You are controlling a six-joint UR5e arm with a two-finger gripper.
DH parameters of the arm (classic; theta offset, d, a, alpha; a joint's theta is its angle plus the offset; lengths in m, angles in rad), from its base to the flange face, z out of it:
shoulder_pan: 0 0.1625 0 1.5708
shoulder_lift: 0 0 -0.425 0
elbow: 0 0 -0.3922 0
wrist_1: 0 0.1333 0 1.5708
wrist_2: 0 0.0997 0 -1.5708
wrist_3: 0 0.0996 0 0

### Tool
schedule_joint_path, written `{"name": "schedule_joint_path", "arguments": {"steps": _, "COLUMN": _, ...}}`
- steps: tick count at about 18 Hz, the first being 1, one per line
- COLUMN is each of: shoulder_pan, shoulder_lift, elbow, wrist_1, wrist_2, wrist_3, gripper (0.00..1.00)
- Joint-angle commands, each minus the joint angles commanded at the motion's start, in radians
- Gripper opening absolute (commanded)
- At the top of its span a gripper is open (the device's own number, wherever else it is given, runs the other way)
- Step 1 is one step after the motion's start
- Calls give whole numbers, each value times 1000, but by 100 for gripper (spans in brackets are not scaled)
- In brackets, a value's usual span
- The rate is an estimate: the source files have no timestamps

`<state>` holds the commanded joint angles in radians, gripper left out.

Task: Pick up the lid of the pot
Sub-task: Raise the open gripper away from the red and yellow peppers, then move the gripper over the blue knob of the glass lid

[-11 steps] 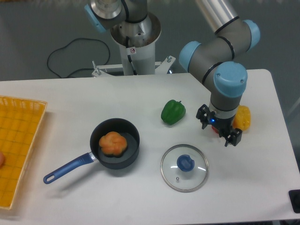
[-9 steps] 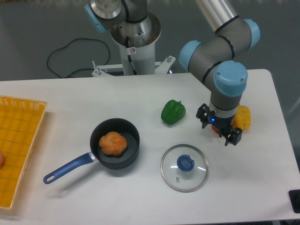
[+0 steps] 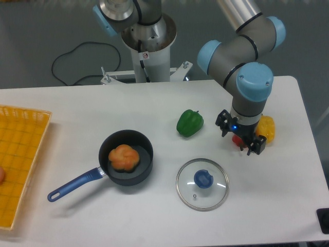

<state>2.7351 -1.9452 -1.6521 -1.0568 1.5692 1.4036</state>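
**Gripper Spread Wide Beneath a Bent Arm**

The two-finger gripper (image 3: 240,139) is pointed downward at the picture's right, its fingers (image 3: 256,147) held well apart. It is carried directly below the rounded housings of the wrist (image 3: 253,82). The pale arm (image 3: 244,15) is extended in from the top edge and slanted down toward the right, then bent back at a joint (image 3: 279,31) above the wrist. Further joint housings (image 3: 147,25) are seen left of centre, partly cropped by the top edge.
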Motion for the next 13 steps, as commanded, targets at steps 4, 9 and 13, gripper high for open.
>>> {"name": "schedule_joint_path", "arguments": {"steps": 4, "shoulder_pan": 2, "shoulder_lift": 2, "elbow": 0, "wrist_1": 5, "wrist_2": -5, "wrist_3": -150, "gripper": 100}}
{"name": "schedule_joint_path", "arguments": {"steps": 9, "shoulder_pan": -15, "shoulder_lift": -6, "elbow": -3, "wrist_1": 11, "wrist_2": -9, "wrist_3": -264, "gripper": 100}}
{"name": "schedule_joint_path", "arguments": {"steps": 13, "shoulder_pan": -55, "shoulder_lift": -21, "elbow": -3, "wrist_1": 61, "wrist_2": -12, "wrist_3": -345, "gripper": 100}}
